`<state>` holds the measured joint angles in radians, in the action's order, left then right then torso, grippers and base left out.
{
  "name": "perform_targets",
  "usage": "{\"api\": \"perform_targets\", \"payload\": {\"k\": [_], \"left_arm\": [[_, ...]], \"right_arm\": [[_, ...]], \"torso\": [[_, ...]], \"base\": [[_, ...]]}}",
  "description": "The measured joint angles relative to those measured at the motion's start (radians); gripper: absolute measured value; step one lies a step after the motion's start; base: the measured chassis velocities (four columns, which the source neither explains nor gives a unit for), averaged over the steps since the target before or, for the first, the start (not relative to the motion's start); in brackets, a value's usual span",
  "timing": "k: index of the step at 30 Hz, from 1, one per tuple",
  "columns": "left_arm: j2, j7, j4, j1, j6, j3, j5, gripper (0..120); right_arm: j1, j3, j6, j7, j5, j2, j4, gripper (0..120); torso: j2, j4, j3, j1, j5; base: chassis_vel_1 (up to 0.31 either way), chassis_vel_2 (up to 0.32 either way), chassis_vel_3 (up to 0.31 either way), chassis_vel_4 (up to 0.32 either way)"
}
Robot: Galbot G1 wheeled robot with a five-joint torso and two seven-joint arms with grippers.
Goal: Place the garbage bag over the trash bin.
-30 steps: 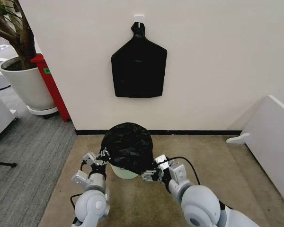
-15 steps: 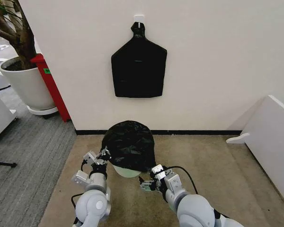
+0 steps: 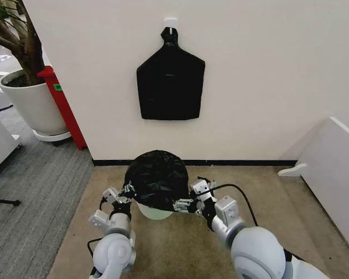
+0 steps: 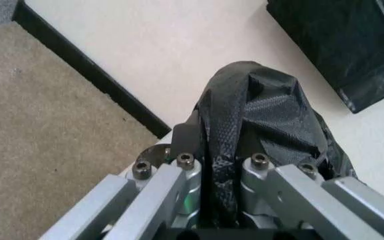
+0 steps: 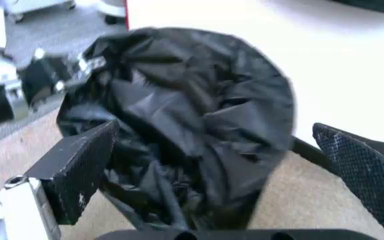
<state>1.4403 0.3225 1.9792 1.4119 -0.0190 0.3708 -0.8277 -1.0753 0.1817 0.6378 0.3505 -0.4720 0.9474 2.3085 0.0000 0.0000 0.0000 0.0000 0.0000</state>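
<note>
- Garbage bag [image 3: 157, 179] sits domed over the trash bin [image 3: 153, 211], on the carpet just in front of the wall; you see only a sliver of white bin under the bag's front hem.
- Head view gives you both arms: left gripper [image 3: 127, 190] at the bag's left edge, right gripper [image 3: 183, 204] at its lower right edge.
- Left wrist view shows what the head cam can't: a fold of bag [image 4: 235, 140] pinched between the left gripper's [image 4: 220, 172] fingers, so it's clamped on the plastic.
- Right wrist view shows the right gripper [image 5: 225, 165] spread wide, pads either side of the crumpled bag [image 5: 178, 115], the plastic lying between them and nothing pinched. The left gripper [image 5: 65, 70] shows at the bag's far side.
- Room: baseboard [image 3: 244, 163] and wall close behind the bin. White panel [image 3: 331, 168] stands well off to the right, plant pot [image 3: 32, 104] and red stand [image 3: 63, 104] well off to the left. Open carpet on both sides of the bin and in front.
- Flat black bundle [image 3: 170, 81] hangs on the wall above the bin, apart from the bag.
</note>
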Motion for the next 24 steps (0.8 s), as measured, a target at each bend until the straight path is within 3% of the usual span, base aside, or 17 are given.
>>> {"api": "perform_targets", "payload": {"k": [5,13,16,20,24], "left_arm": [[0.002,-0.001,0.006,0.004,0.0,-0.011,0.002,5],[-0.003,-0.002,0.014,0.008,0.0,-0.011,0.002,5],[-0.001,-0.001,0.01,0.0,0.0,-0.011,0.002,5],[0.003,0.0,0.007,-0.005,0.0,-0.013,0.002,5],[0.011,0.001,-0.002,-0.007,0.0,-0.013,0.005,5]], "right_arm": [[0.039,0.095,-0.053,-0.066,0.151,0.024,-0.122,95],[0.055,0.117,-0.063,-0.079,0.171,0.025,-0.165,86],[0.035,0.121,-0.063,-0.077,0.177,0.025,-0.155,71],[0.016,0.124,-0.062,-0.074,0.187,0.028,-0.136,62],[-0.005,0.125,-0.06,-0.076,0.211,0.03,-0.109,42]], "torso": [[0.0,0.0,0.0,0.0,0.0001],[0.0,0.0001,0.0,0.0,-0.0001],[0.0,0.0,0.0,0.0,-0.0001],[0.0,-0.0001,0.0,0.0,0.0],[0.0,0.0,0.0,0.0,-0.0001]], "base": [[0.0,0.0,0.0,0.0],[0.0,0.0,0.0,0.0],[0.0,0.0,0.0,0.0],[0.0,0.0,0.0,0.0],[0.0,0.0,0.0,0.0]]}}
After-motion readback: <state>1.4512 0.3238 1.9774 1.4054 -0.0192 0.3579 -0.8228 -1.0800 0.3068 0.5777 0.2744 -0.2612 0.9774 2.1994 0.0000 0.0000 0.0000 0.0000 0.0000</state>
